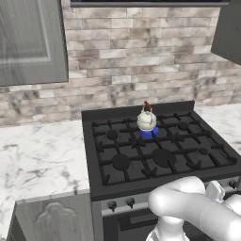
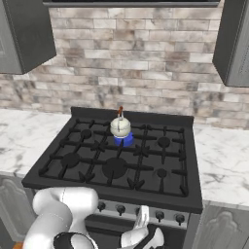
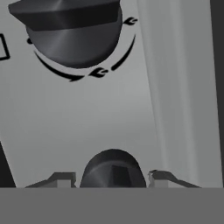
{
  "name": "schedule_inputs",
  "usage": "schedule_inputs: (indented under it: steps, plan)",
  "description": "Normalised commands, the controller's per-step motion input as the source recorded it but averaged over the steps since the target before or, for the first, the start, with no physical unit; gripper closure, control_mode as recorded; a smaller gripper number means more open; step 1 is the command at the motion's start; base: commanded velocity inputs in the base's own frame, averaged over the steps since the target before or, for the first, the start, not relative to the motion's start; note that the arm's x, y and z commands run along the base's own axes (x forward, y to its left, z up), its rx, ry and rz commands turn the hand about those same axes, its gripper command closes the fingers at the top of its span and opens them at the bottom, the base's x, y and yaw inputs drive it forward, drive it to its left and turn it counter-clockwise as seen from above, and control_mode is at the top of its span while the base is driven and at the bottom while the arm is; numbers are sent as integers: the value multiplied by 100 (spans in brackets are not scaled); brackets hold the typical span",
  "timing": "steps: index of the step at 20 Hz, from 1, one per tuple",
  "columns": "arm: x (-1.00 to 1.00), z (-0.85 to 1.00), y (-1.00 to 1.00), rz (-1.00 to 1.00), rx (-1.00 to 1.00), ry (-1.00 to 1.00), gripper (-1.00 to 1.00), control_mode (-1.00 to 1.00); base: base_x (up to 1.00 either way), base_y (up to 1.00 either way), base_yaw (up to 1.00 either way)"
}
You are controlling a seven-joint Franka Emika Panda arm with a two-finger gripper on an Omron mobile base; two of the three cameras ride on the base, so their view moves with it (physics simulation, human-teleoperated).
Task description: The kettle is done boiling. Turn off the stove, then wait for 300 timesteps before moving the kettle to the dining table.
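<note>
Kettle (image 1: 146,120) sits on stove (image 1: 155,155); gripper (image 3: 112,177) straddles front knob (image 3: 113,170).

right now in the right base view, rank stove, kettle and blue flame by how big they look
1. stove, by far the largest
2. kettle
3. blue flame, a small patch under the kettle, partly hidden by it, so its full extent is unsure

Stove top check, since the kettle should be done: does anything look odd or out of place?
Yes: a blue flame shows under the kettle on the stove, so that rear burner looks lit. Nothing looks spilled, tipped or damaged.
</note>
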Motion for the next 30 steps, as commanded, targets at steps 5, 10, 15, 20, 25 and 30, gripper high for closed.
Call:
schedule_inputs:
  steps: [5,10,15,20,25,30]
  plan:
    - [-16,-59,-94,8,74,-1,100,-100,0,0,0]
    - [-18,-49,-74,4,66,-10,100,-100,0,0,0]
    - [-3,-72,-90,9,35,-31,100,-100,0,0,0]
    - [0,-40,-89,10,28,-21,100,-100,0,0,0]
    - [-4,-48,-66,6,55,-8,100,-100,0,0,0]
    - [-12,0,-40,-8,69,0,100,-100,0,0,0]
